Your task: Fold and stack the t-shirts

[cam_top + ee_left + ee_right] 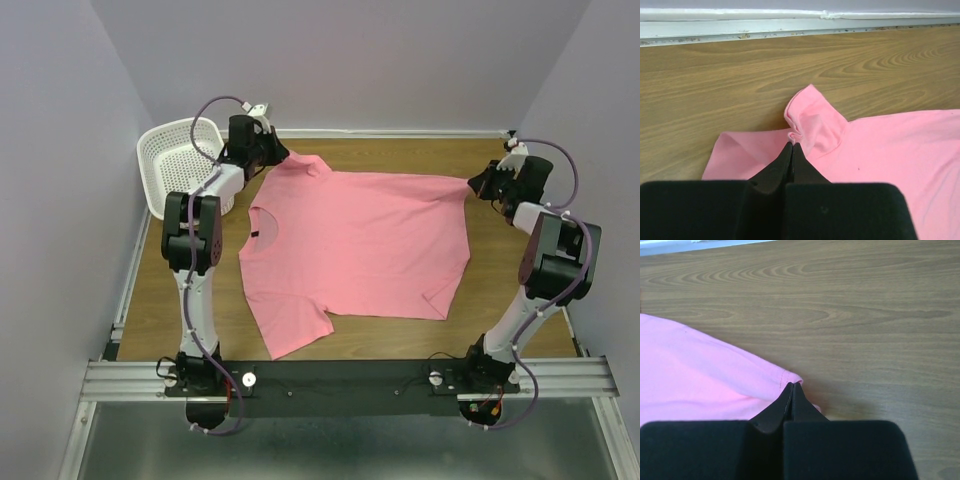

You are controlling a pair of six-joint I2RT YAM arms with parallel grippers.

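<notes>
One pink t-shirt [355,240] lies spread on the wooden table, collar to the left and hem to the right. At its far left, my left gripper [283,153] is shut on a bunched bit of the far sleeve [807,122], the cloth puckered at the fingertips of the left gripper [793,144]. At the far right, my right gripper [478,184] is shut on the far hem corner [765,375], pinched at the tips of the right gripper [792,385]. The near sleeve [295,325] lies flat toward the arm bases.
A white perforated basket [170,160] stands at the back left corner, just left of the left arm. The table's back edge meets a white wall strip [790,22]. Bare wood [880,315] shows beyond the hem on the right.
</notes>
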